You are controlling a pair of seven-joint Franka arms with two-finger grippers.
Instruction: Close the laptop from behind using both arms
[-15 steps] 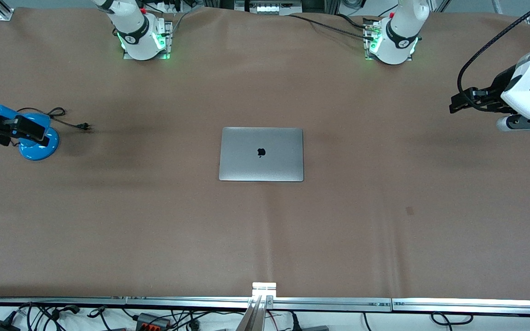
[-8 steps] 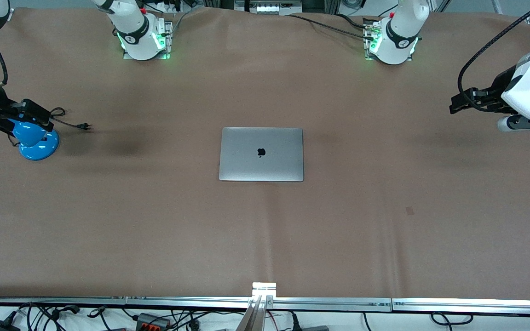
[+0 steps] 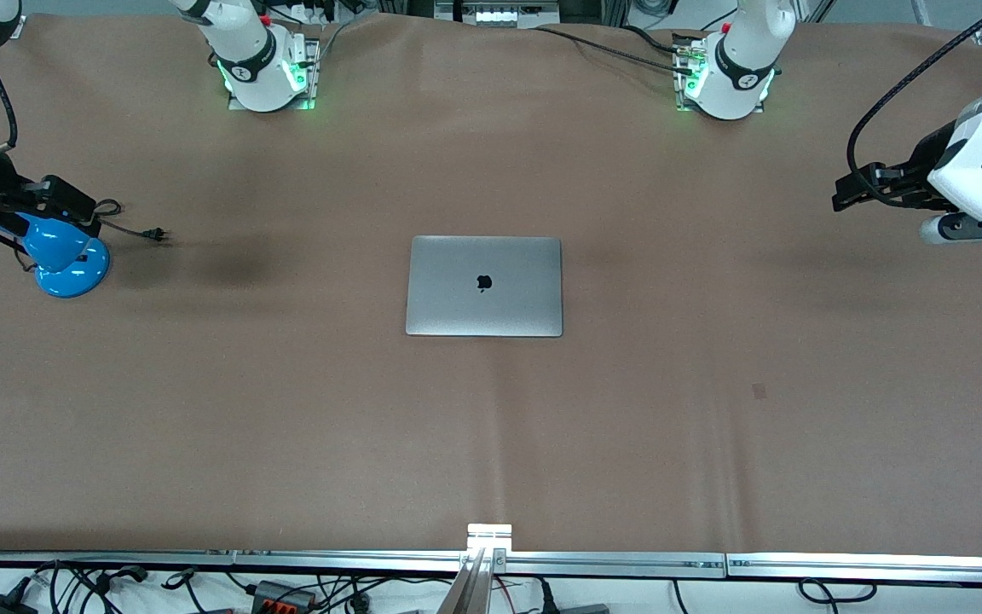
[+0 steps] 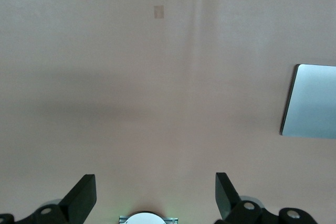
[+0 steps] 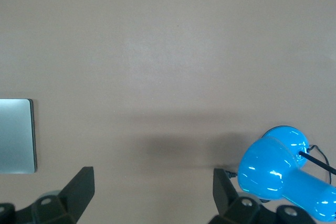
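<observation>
Front view shows the slim grey metal laptop (image 3: 484, 286) lying shut mid-surface – task apparently done – while the right tool (image 3: 60, 205), fingers spread, has drawn back above the blue lamp (image 3: 65, 260); left tool (image 3: 851, 191) waits, spread too.

A brown cloth covers the surface (image 3: 713, 443) — creased near the middle. A metal rail (image 3: 610, 563) edges it nearest the camera — cables (image 3: 303, 590) tangled just past it.
</observation>
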